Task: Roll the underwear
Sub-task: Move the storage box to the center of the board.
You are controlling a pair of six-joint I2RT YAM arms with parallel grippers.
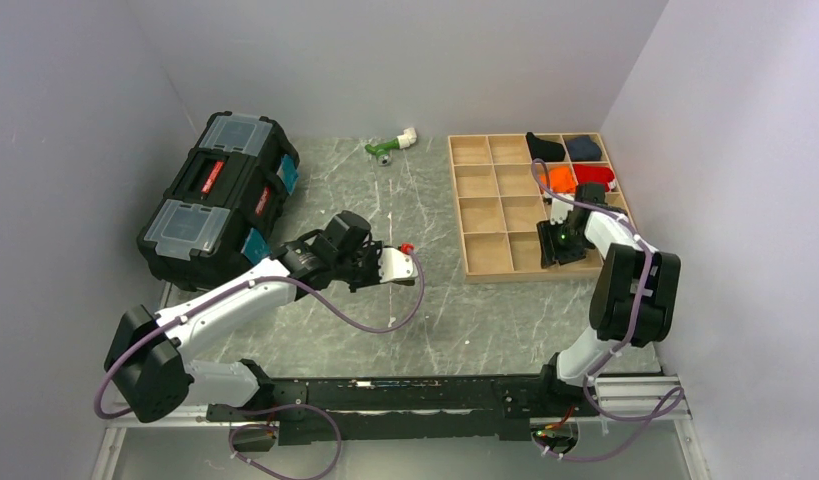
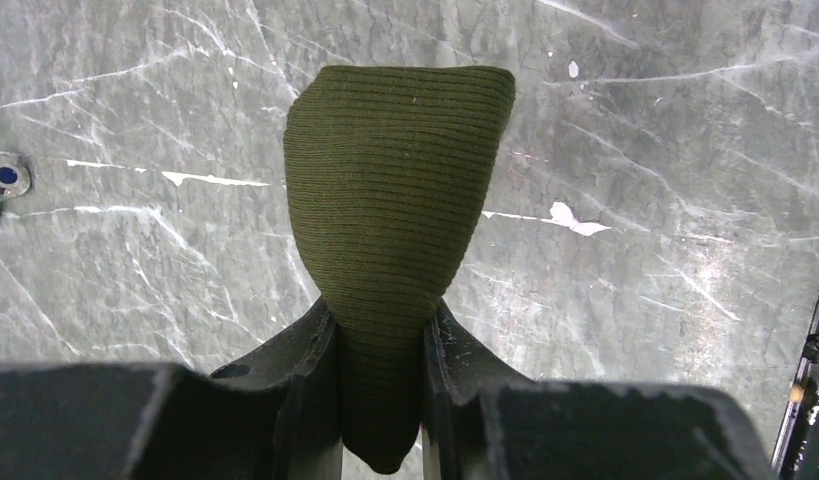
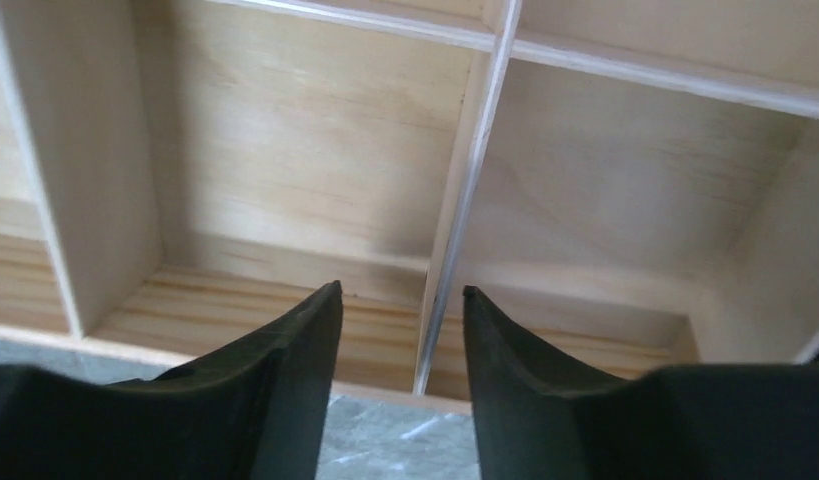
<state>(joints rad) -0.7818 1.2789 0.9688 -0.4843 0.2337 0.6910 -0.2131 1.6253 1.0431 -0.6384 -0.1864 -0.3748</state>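
Grey marble tabletop (image 1: 455,320), left pincer (image 2: 380,320) tight around olive underwear (image 2: 395,180), right pincer (image 3: 400,300) agape (toolbox label (image 1: 211,177) unreadable)

Black toolbox (image 1: 217,200) left, wooden compartment tray (image 1: 482,215) right.

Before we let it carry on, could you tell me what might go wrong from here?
The left gripper pinches only the narrow end of the underwear; the wide end sticks out free and could unroll or slip. The right gripper, empty, straddles a divider of the tray; lowering could strike it.
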